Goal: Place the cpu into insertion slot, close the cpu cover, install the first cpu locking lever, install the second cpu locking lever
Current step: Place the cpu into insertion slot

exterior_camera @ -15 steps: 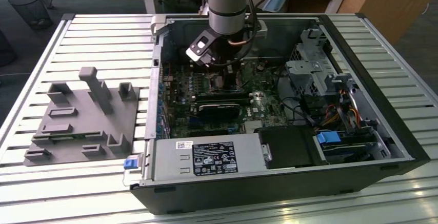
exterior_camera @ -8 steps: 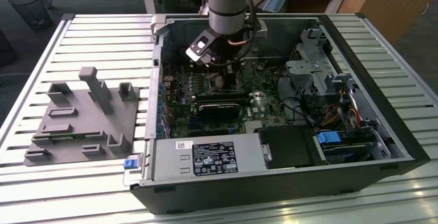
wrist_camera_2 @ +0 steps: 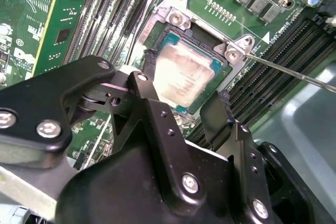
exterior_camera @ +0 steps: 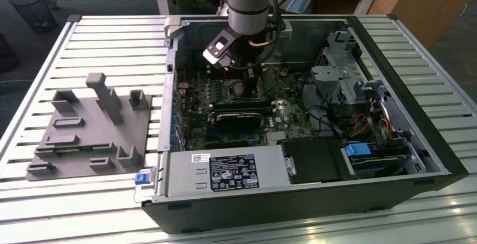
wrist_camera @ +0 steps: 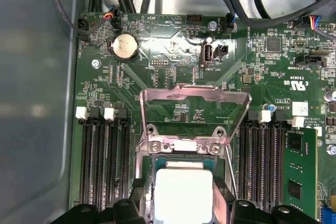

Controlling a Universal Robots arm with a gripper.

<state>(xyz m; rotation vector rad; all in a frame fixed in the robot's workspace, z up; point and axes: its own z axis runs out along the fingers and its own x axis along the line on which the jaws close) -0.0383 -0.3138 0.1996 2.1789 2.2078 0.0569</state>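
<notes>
Sticker (exterior_camera: 232,172) on power supply (exterior_camera: 182,174): its print cannot be read

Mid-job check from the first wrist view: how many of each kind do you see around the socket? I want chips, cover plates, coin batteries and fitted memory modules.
cpu: 1
cpu cover, raised: 1
coin battery: 1
fitted memory module: 1
Total: 4

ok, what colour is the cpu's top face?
Dull silver-grey with pale smudges on the cpu; it shows best in the second wrist view.
</notes>
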